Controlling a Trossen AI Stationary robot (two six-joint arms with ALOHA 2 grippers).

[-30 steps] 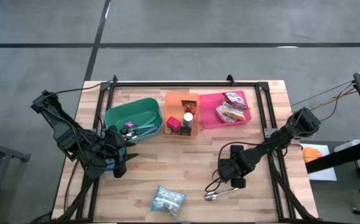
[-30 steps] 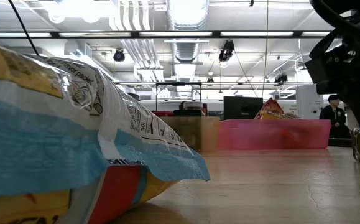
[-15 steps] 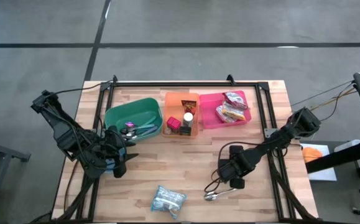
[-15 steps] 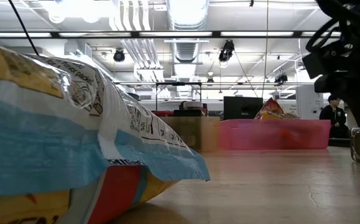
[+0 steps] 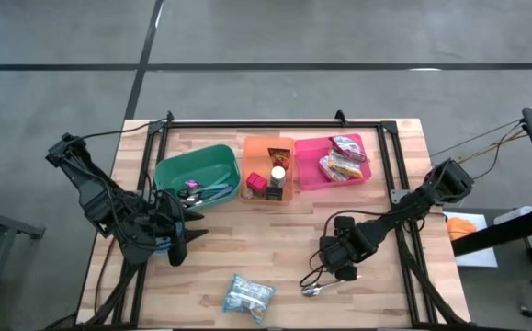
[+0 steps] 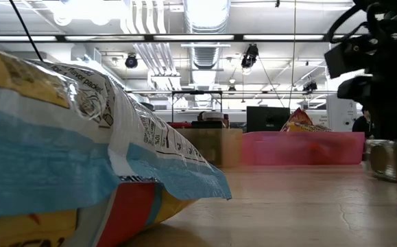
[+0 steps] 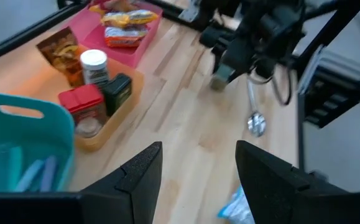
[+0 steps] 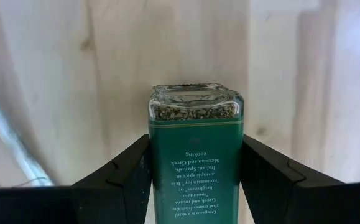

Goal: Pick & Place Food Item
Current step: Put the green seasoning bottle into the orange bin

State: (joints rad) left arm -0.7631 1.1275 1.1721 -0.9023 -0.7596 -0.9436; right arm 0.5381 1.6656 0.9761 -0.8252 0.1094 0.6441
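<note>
A pale wooden tabletop (image 5: pixel 275 234) framed by black rails carries everything. Nearest the front edge lies a blue-and-white snack bag (image 5: pixel 249 296), which fills the low view – only scraps of small print show there, too fine to read. Just beyond it on the right rests a metal spoon (image 5: pixel 323 288), bare on the wood.

Next comes the right gripper (image 5: pixel 337 258), its jaws clamped on a green-labelled spice jar (image 8: pixel 195 149) with dried herbs behind the glass. A second ago the gripper sat nearer the spoon; it has now drawn slightly away toward the table's middle, and in the low view the jar (image 6: pixel 390 159) has shifted sideways – in my judgement the jar is secured and the carry to a bin is starting. The label, seen upside down, reads partly "Oregano is a word…" and "Mexican and Greek cooking".

The left gripper (image 5: pixel 175 245) waits over the left side, jaws apart on nothing.

Farthest back stand three bins: a teal bin (image 5: pixel 197 171) with utensils, an orange bin (image 5: pixel 267 171) with small jars and tins, and a pink bin (image 5: pixel 332 162) with snack packets.
</note>
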